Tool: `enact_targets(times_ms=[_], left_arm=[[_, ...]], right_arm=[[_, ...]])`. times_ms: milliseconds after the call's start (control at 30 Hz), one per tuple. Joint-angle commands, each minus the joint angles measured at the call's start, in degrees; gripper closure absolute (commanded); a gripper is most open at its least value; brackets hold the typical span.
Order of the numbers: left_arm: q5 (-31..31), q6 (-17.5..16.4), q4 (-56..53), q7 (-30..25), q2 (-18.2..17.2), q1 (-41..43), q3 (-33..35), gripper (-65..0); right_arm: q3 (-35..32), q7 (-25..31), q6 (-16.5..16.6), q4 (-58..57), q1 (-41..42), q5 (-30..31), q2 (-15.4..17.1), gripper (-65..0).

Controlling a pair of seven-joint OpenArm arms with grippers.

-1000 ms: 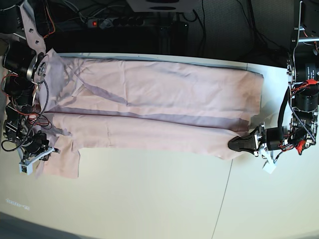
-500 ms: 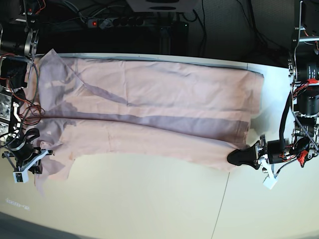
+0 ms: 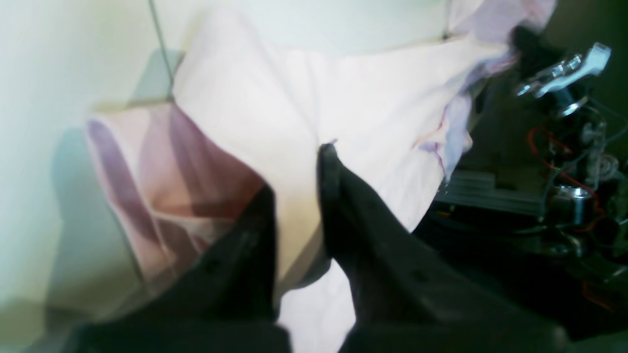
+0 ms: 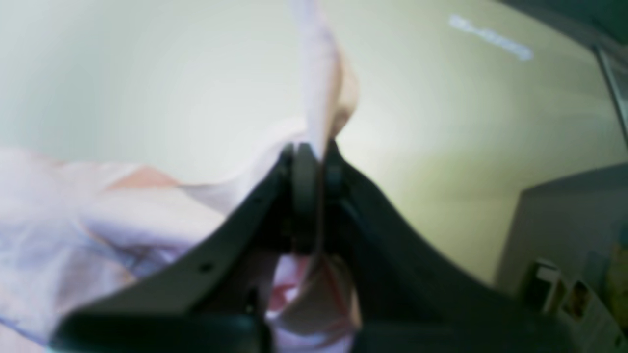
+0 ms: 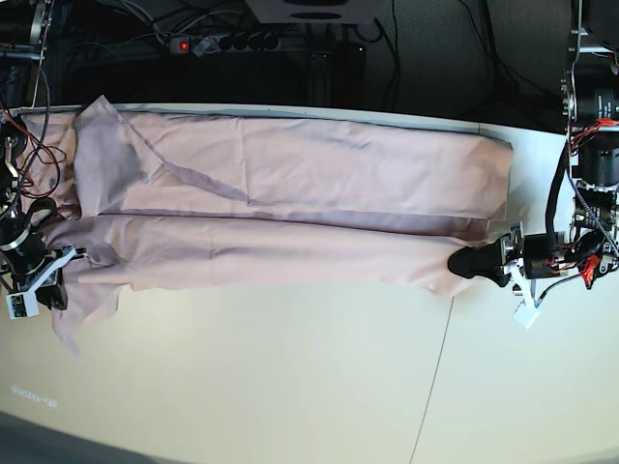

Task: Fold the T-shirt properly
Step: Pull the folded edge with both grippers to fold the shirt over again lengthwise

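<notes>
The pale pink T-shirt (image 5: 290, 203) lies stretched lengthwise across the table, plain side up, folded along its length with a long crease through the middle. My left gripper (image 5: 464, 263) is shut on the shirt's near right corner; up close, its black fingers (image 3: 343, 196) pinch pink cloth (image 3: 314, 103). At the table's left end, my right gripper (image 5: 46, 275) is shut on the other end of the shirt, where a sleeve hangs down. From the right wrist, a thin fold of the T-shirt (image 4: 319, 88) rises out of the closed fingertips (image 4: 306, 166).
A seam in the white table (image 5: 290, 387) runs down from the left gripper. Behind the far edge sit a power strip (image 5: 232, 43) with a red light and dark cables. Arm bases and wiring stand at both table ends.
The left gripper has barely moved. The near fold moved up and narrowed the shadowed gap; the right gripper moved up.
</notes>
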Motion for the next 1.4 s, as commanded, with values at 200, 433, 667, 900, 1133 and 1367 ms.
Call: enact_targets(times_ms=[200,433,667,900,1133,1367], left_arm=[[-1.69,-1.50,17.70,-0.62,-3.76,6.16,-0.31,0.0],[-1.69,-1.50,24.26,-0.62,-4.81,10.78,-0.31,0.0],[0.61,-1.50,30.21,-0.62,-4.76,13.22,-0.28,0.0],[4.63,-1.50,31.17,-0.62,-4.81,13.38,-0.28,0.0],[5.44,-1.50,31.17,-0.62,-4.81,13.38,-0.31,0.0],[8.44,-1.50,31.19,-0.62,-4.81,13.53,-0.28,0.0]], right_arm=[[0.87,1.46,3.93,4.76,-3.56,-0.55,2.27,0.0],[1.46,1.55,3.93,8.55,-7.06,-1.36,4.22,0.0],[1.99,2.25,3.91,12.81,-11.02,-2.12,6.67,0.0],[6.38,3.32,3.91,13.77,-14.80,-2.14,6.99,0.0],[8.85,7.96,3.89,19.08,-21.66,-8.63,7.17,0.0],[8.85,12.41,3.82,22.40,-25.31,-17.05,7.48,0.0]])
